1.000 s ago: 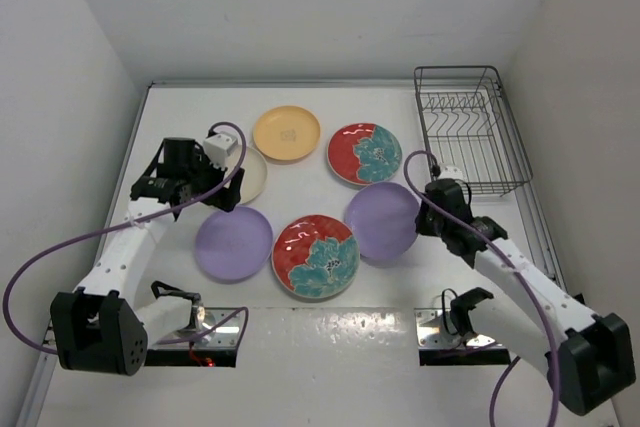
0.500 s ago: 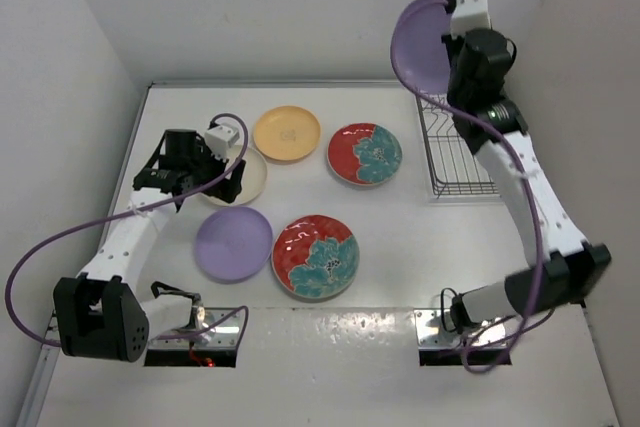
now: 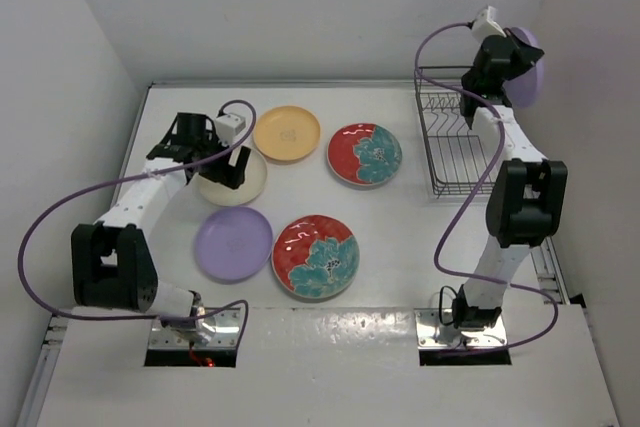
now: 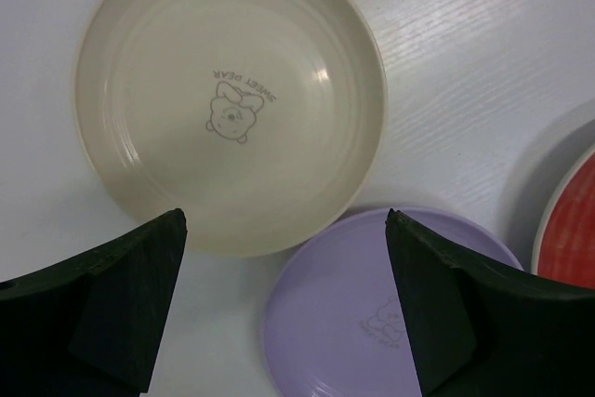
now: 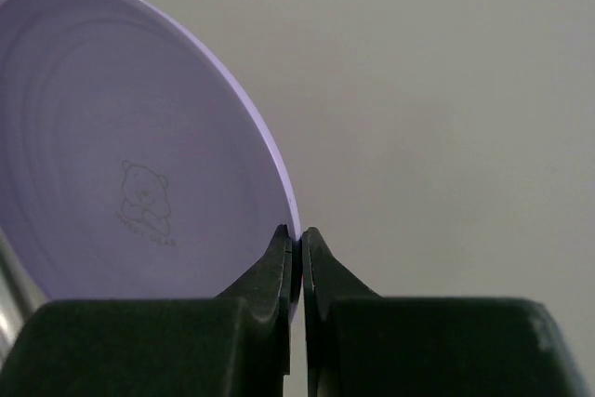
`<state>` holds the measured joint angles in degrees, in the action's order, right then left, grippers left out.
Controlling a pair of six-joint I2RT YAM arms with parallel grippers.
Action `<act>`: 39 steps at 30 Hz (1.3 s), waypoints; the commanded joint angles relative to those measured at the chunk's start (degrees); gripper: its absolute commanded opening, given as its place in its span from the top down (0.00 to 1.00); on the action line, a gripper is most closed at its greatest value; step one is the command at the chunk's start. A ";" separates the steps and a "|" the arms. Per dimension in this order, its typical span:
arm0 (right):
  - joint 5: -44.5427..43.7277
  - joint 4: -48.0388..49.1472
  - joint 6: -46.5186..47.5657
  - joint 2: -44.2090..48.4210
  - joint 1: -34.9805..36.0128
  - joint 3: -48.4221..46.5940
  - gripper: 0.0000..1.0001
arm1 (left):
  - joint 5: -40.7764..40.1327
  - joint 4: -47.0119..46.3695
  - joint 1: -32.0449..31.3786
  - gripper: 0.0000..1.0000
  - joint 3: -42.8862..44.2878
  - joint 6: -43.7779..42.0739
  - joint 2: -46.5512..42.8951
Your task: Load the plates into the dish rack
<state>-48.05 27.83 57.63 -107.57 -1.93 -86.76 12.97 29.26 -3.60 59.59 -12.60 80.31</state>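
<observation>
My right gripper (image 3: 515,55) is shut on the rim of a lilac plate (image 3: 530,67) and holds it on edge in the air above the dark wire dish rack (image 3: 452,142) at the back right. The right wrist view shows the jaws (image 5: 299,237) pinching that plate (image 5: 130,155). My left gripper (image 3: 222,162) is open, hovering over the near edge of the cream plate (image 3: 245,182); it also shows in the left wrist view (image 4: 223,109). On the table lie a second lilac plate (image 3: 233,244), an orange-yellow plate (image 3: 287,133) and two red-and-teal plates (image 3: 365,154) (image 3: 316,256).
White walls close in the table on the left, back and right. The rack stands empty against the right wall. The second lilac plate (image 4: 372,313) lies just below the cream one in the left wrist view.
My right arm has swung the lilac plate from the left side of the rack over to its right, still raised. My left gripper has shifted a little toward the back over the cream plate.
</observation>
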 commanded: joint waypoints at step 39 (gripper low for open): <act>-10.57 30.27 3.29 -2.03 3.78 13.46 1.00 | 2.32 -0.78 0.52 0.07 7.99 0.21 9.95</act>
<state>-57.21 52.38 62.74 -110.52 1.63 -73.12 14.20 29.08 -3.60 66.92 -12.60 90.70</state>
